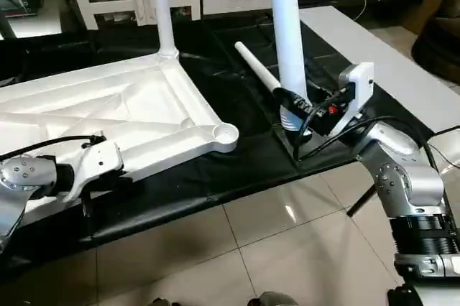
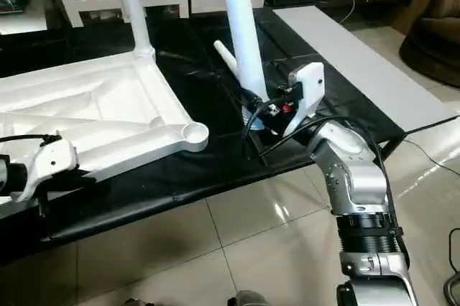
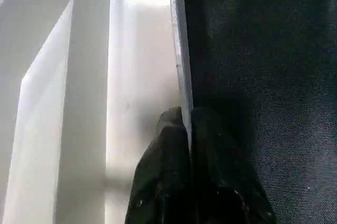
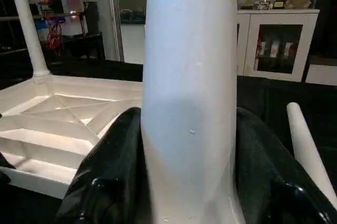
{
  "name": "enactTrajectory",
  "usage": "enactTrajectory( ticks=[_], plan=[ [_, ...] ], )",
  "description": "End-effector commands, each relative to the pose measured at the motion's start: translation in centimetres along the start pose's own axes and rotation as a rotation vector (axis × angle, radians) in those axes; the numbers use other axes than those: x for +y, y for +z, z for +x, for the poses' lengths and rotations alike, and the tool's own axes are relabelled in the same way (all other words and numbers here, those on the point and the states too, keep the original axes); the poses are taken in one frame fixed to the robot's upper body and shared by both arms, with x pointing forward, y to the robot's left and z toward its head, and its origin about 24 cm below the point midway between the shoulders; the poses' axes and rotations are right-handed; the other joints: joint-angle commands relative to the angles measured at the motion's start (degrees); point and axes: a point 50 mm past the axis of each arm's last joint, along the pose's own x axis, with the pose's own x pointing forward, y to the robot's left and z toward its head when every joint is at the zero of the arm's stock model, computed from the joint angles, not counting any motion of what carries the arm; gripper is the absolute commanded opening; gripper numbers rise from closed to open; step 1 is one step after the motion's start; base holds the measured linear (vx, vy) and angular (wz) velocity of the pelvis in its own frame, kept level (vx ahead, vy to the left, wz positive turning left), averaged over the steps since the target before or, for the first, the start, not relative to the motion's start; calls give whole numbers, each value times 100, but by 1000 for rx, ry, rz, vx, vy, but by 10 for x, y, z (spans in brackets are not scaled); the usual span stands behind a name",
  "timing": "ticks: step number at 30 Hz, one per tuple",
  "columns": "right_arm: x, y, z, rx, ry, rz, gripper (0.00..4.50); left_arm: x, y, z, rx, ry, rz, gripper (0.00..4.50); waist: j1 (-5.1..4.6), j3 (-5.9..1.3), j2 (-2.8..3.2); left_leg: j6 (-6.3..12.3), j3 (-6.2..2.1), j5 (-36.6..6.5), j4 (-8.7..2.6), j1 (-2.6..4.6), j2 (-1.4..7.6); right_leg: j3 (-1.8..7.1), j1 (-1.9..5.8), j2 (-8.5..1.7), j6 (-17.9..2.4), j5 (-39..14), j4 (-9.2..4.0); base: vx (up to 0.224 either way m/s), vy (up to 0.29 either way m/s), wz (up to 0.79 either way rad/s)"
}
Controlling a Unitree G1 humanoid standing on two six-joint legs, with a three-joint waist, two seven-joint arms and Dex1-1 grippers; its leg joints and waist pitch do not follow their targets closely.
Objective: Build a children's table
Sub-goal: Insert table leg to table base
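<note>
Right fingers (image 4: pixel 105 182) are clamped around an upright white leg (image 1: pixel 286 26). Left fingers (image 3: pixel 174 171) are pinched on the edge of the upside-down table top (image 1: pixel 129 105), another leg (image 1: pixel 162 8) already standing in its far corner.

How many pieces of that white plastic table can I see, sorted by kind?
White plastic square table top, ribbed underside up: 1
White tapered tube leg standing in the top's far corner socket: 1
White tube leg held upright in the right hand: 1
White tube leg lying on the black mat: 1
Total: 4
</note>
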Motion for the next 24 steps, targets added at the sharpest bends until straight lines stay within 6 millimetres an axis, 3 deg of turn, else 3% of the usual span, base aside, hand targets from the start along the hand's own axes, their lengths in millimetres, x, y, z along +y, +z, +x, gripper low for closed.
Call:
enactTrajectory(
  ticks=[1,5,6,10,11,12,13,14,15,18,20,21,24],
  plan=[
    [-1,8,2,-26,2,4,200,-13,-30,0,146,-49,-55,51,38,-351,36,-204,-110,-1642,-445,99,90,243,169,-372,-1012,-1816,-619,0,0,0],
    [-2,8,1,-29,-6,24,200,-14,-21,-3,69,-79,-72,85,21,-373,40,-202,-117,-1534,-446,77,86,241,184,-364,-996,-1683,-600,0,0,0],
    [-2,9,0,-34,-14,36,200,-12,-12,-7,0,-86,-78,95,40,-379,64,-196,-100,-1520,-444,119,98,249,152,-366,-1060,-1577,-613,0,0,0],
    [-3,7,-2,-27,-37,40,200,-9,8,-13,-138,-77,-99,121,59,-395,69,-199,-80,-1415,-441,119,105,243,161,-351,-1218,-1203,-569,0,0,0],
    [-6,5,-2,-25,-84,18,200,-11,21,-16,-216,-103,-138,121,80,-408,79,-200,-64,-1285,-435,119,105,236,163,-343,-1303,-901,-534,0,0,0],
    [-7,4,-2,-30,-117,13,200,-10,32,-12,-301,-47,-175,121,100,-407,120,-218,-61,-1269,-434,128,101,232,154,-341,-1333,-840,-524,0,0,0],
    [-7,4,-2,-30,-117,13,200,-10,32,-12,-301,-47,-175,121,116,-396,101,-248,-44,-1323,-437,139,108,225,151,-332,-1387,-804,-547,0,0,0],
    [-8,3,-2,-27,-159,14,200,-8,45,-6,-418,59,-240,121,148,-402,95,-277,-30,-1347,-427,136,113,228,167,-332,-1420,-766,-530,0,0,0],
    [-10,3,-3,-8,-239,-3,200,-4,54,3,-504,188,-332,121,189,-408,113,-280,-16,-1381,-408,158,105,232,162,-327,-1401,-808,-551,0,0,0],
    [-14,4,-4,31,-375,-69,200,-1,63,14,-588,345,-503,121,208,-426,77,-350,-24,-1204,-398,105,84,233,218,-310,-1279,-781,-552,0,0,0],
    [-9,5,-4,17,-274,-8,200,-2,72,20,-642,391,-610,121,203,-452,46,-297,-36,-1172,-376,79,66,240,273,-302,-1139,-768,-549,0,0,0],
    [-7,7,-6,-13,-264,-25,200,-8,87,26,-681,395,-633,121,204,-455,49,-236,-41,-1119,-372,56,70,245,281,-314,-1100,-729,-549,0,0,0],
    [-3,3,-7,-35,-244,-75,200,-20,102,34,-657,380,-522,121,204,-454,20,-111,-52,-1098,-377,47,99,234,265,-316,-1030,-752,-597,0,0,0]
  ],
)
